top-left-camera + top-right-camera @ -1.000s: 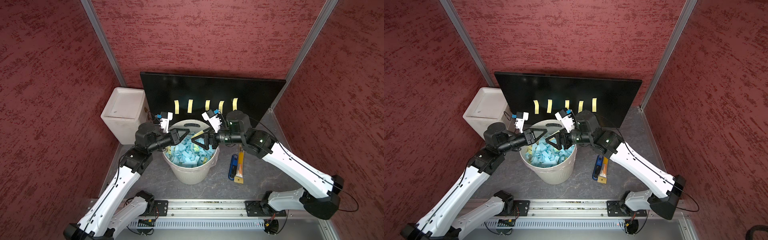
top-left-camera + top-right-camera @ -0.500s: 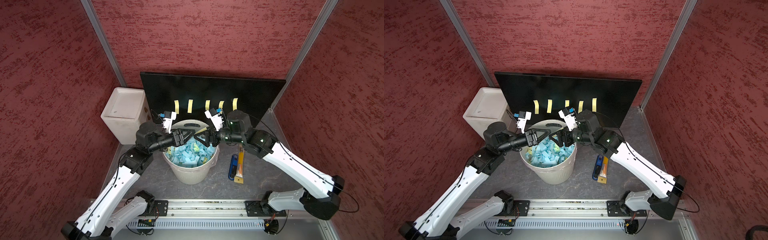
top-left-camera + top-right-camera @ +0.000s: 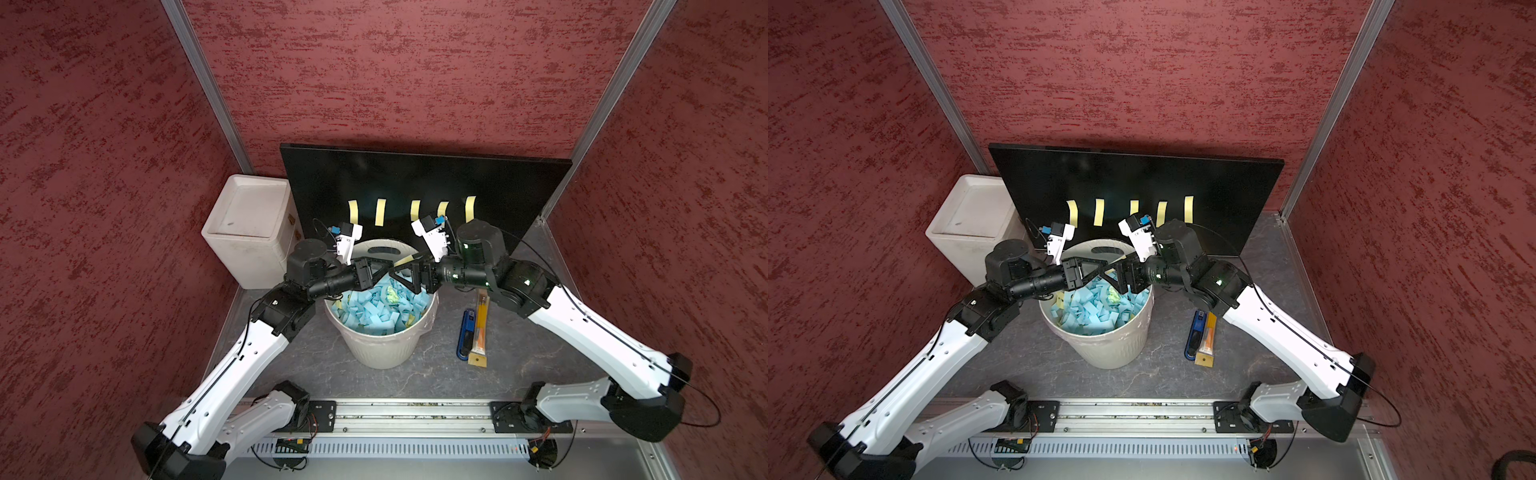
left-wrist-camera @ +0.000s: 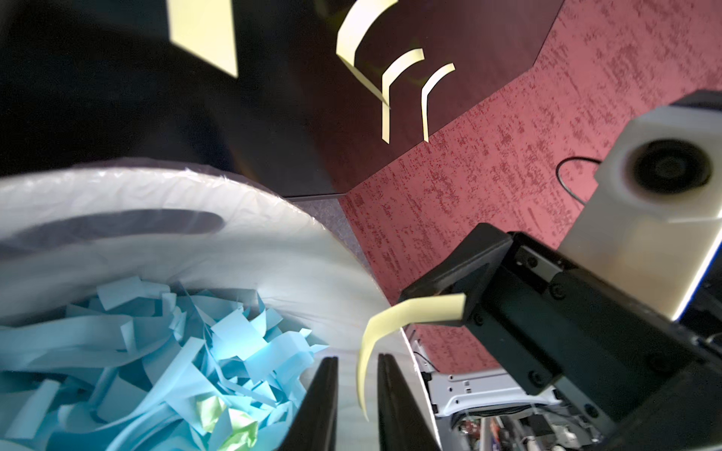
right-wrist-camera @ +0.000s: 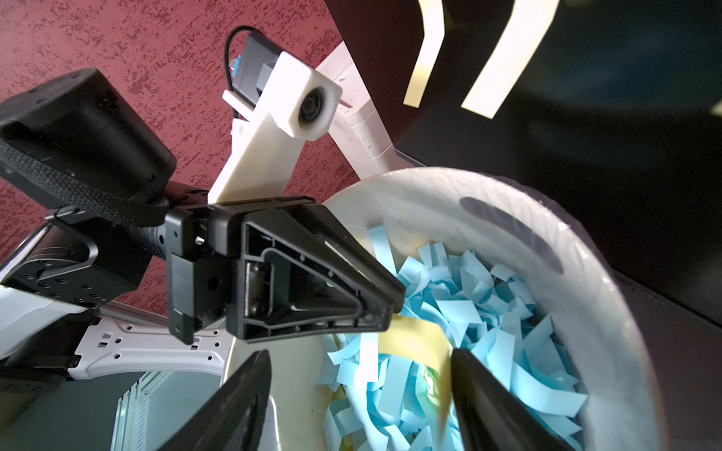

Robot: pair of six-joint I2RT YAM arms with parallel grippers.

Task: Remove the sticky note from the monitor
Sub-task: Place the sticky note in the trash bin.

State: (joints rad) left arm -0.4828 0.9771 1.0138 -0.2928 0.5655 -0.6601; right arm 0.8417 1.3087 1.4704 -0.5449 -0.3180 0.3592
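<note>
Left wrist view: a curled pale yellow sticky note (image 4: pixel 394 316) hangs between the two pincers, clear of the screen.
It clings to one finger of the right gripper (image 5: pixel 359 353), whose jaws gape wide. Its free end dangles between the nearly closed fingers of the left gripper (image 4: pixel 357 365); I cannot tell if it is pinched. Below is the round white bin (image 3: pixel 382 349) of blue paper strips (image 3: pixel 374 309). Behind, the large flat black monitor (image 3: pixel 415 178) carries five yellow strips (image 3: pixel 379 212).

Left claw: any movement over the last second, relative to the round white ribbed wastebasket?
Yes. In a top view the left claw has pushed further across the rim of the round white ribbed wastebasket, toward the right claw.
</note>
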